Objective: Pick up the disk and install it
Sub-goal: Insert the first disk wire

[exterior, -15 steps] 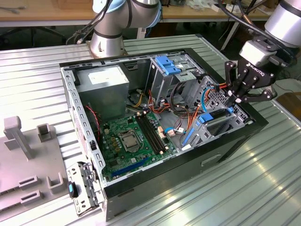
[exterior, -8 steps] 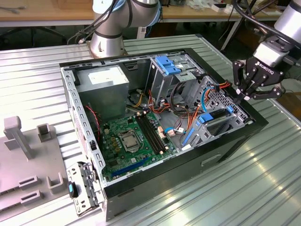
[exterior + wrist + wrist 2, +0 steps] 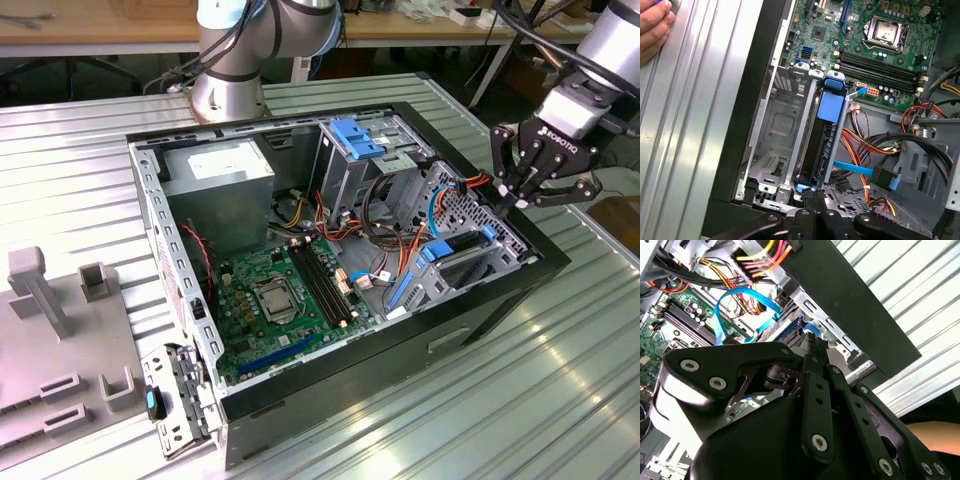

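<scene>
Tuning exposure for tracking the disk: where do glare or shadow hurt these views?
Exterior view: glare streaks the ribbed table, the case interior evenly lit. Second wrist view: the table washes out white, and the dark gripper blocks the foreground. First wrist view: even light, the disk plain in its bay.

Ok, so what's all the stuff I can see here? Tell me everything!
case: one, black, open, on the table
table: one, silver, ridged
motherboard: one, green, on the case floor
power supply: one, grey, in a case corner
disk: one, dark with a blue carrier, on edge in the bay
latch plate: one, light blue, atop the drive cage
cables: many, orange, red, yellow, blue, beside the disk
blocks: several, grey, the exterior view's left
hand: one, on the table
arm: one, silver-grey, behind the case
gripper: one, black, by the disk's end
</scene>
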